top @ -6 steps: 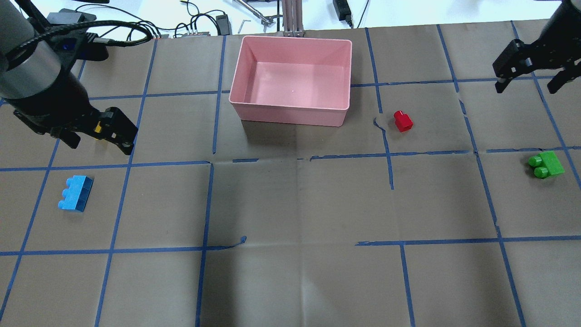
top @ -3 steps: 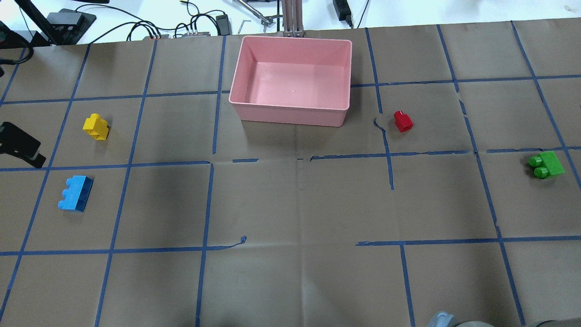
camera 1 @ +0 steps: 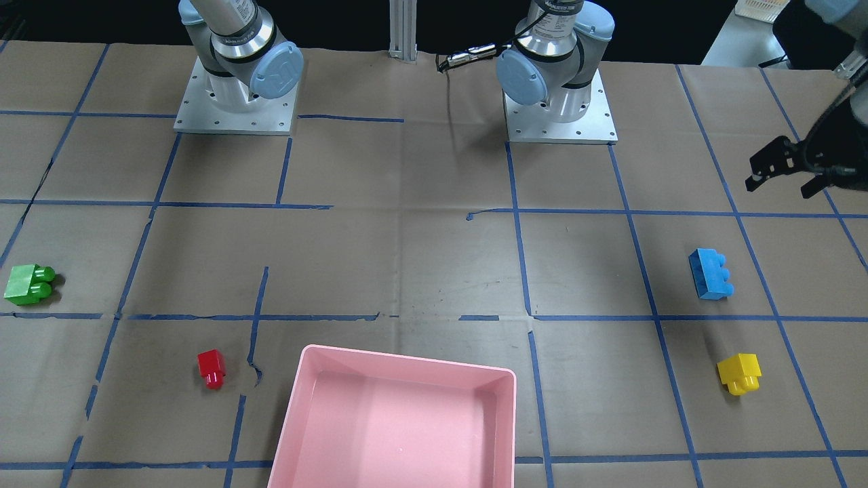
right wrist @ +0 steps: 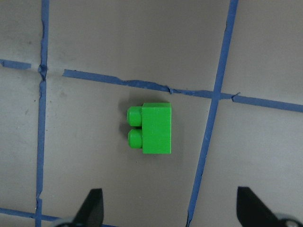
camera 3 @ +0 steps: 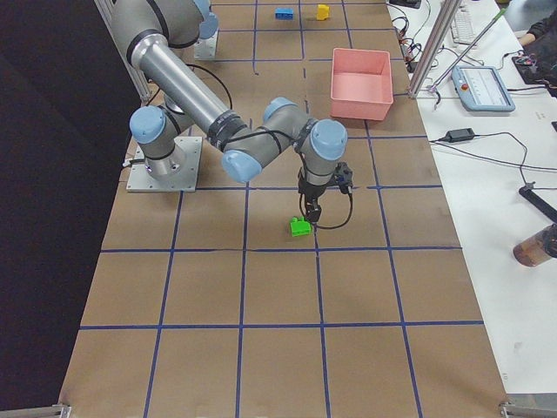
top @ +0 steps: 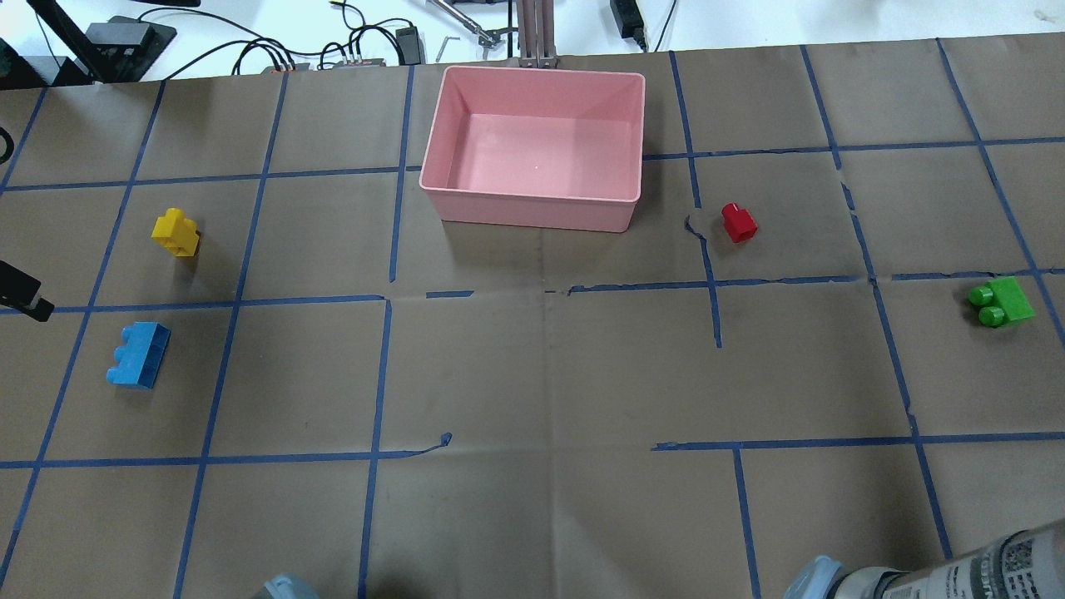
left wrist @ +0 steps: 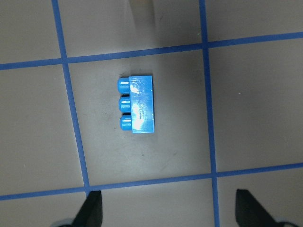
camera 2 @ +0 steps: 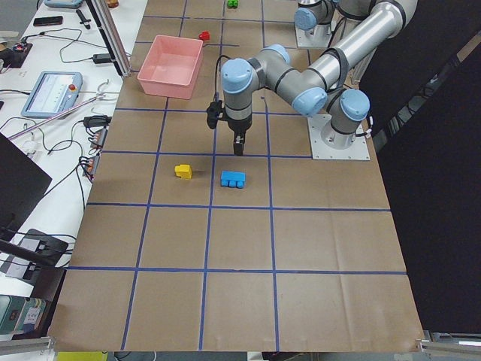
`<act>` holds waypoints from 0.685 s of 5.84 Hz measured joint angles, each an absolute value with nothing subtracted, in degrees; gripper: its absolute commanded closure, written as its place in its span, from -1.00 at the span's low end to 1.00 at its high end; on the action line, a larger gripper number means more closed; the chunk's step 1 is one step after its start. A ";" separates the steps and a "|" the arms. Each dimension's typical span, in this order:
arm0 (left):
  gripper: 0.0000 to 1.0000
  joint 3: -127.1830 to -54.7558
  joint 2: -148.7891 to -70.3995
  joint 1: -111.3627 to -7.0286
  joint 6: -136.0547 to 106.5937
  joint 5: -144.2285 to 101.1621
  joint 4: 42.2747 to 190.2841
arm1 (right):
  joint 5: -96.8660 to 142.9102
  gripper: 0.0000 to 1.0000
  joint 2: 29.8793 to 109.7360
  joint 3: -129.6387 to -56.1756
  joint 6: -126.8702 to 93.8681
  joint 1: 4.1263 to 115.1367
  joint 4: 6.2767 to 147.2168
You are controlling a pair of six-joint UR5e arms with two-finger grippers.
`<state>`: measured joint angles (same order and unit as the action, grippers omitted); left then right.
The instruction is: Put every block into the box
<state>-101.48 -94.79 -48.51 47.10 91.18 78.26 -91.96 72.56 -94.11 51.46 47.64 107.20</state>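
Left wrist-mounted: left hand (left wrist: 170,210), spread wide, over blue block (left wrist: 137,104); likely light, stiff, slick; pinch flat sides. Right hand (right wrist: 171,208) spread too.

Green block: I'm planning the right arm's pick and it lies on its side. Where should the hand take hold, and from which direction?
Come straight down on the green block and close on the square body's two flat, parallel sides, not the studs, which stick out sideways and are rounded. The open right hand would probably need to turn at the wrist first.
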 measured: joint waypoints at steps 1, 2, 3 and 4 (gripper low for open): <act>-0.94 -101.56 -99.86 -48.25 47.16 91.14 72.68 | -91.80 -1.00 71.30 -97.73 51.67 47.58 111.63; -0.95 -102.06 -103.53 -48.20 46.79 91.17 68.63 | -91.65 -1.00 70.80 -101.57 51.07 47.58 116.17; -0.96 -103.89 -105.21 -48.19 45.72 91.21 66.15 | -91.55 -0.99 70.56 -105.18 50.09 47.58 120.87; -0.97 -106.34 -106.19 -48.26 44.38 91.31 62.62 | -91.39 -1.00 70.05 -107.61 49.37 47.57 124.83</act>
<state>-106.34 -106.19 -48.26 44.38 91.31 62.62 -91.39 70.05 -107.61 49.37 47.57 124.83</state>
